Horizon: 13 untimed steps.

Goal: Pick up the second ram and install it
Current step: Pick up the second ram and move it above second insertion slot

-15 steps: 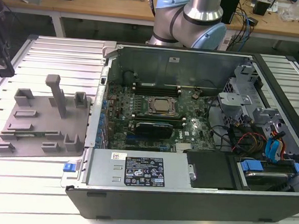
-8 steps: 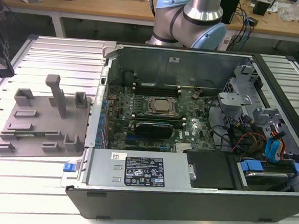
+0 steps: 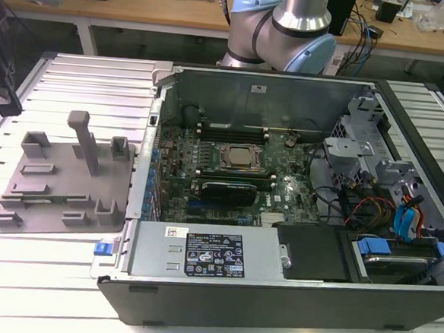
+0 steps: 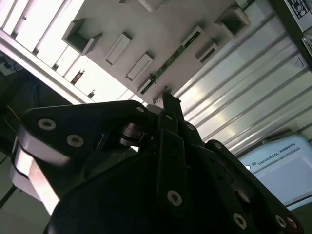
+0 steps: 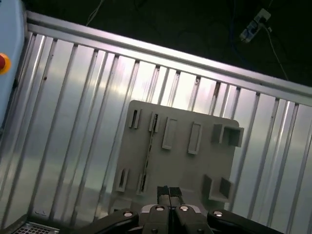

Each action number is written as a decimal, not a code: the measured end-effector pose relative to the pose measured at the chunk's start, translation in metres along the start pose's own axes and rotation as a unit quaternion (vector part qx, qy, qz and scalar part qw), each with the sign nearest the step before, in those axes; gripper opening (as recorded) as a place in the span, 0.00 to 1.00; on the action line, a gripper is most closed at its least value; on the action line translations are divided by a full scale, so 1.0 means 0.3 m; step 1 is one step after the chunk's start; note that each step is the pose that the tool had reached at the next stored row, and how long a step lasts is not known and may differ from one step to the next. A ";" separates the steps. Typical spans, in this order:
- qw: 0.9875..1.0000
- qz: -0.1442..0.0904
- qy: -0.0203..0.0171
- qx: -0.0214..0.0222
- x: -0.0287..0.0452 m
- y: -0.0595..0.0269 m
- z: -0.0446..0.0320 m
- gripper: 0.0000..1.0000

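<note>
Closest to both wrist cameras I see the gripper point(image 5: 168, 189), its jaws pressed together with nothing between them. It hangs over the grey fixture plate point(image 5: 195, 168), which lies on the ribbed aluminium table point(image 5: 73, 122). The second ram point(image 5: 149, 151) stands on its edge in slots of this plate (its green colour is clearer in the second wrist view), near the fingertips but apart from them. On the exterior view's right is the open computer case point(image 3: 273, 307), with the processor point(image 3: 241, 159) on its motherboard.
</note>
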<state>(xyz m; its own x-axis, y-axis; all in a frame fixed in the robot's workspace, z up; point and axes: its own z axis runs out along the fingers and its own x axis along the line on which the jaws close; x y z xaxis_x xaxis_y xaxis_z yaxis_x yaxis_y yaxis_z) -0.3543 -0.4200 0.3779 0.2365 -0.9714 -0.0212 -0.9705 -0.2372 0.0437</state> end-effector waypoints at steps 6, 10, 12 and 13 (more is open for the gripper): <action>0.997 0.083 -0.004 0.002 0.000 0.000 0.005 0.08; 0.992 0.128 -0.006 0.003 0.000 0.000 0.007 0.08; 0.990 0.142 -0.006 0.003 0.000 -0.001 0.007 0.08; 0.990 0.142 -0.006 0.003 0.000 -0.001 0.007 0.08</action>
<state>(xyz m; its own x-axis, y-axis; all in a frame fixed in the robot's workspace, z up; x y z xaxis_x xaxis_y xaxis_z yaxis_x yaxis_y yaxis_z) -0.3542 -0.4200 0.3757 -0.0475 -0.9986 -0.0213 -0.9980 0.0465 0.0435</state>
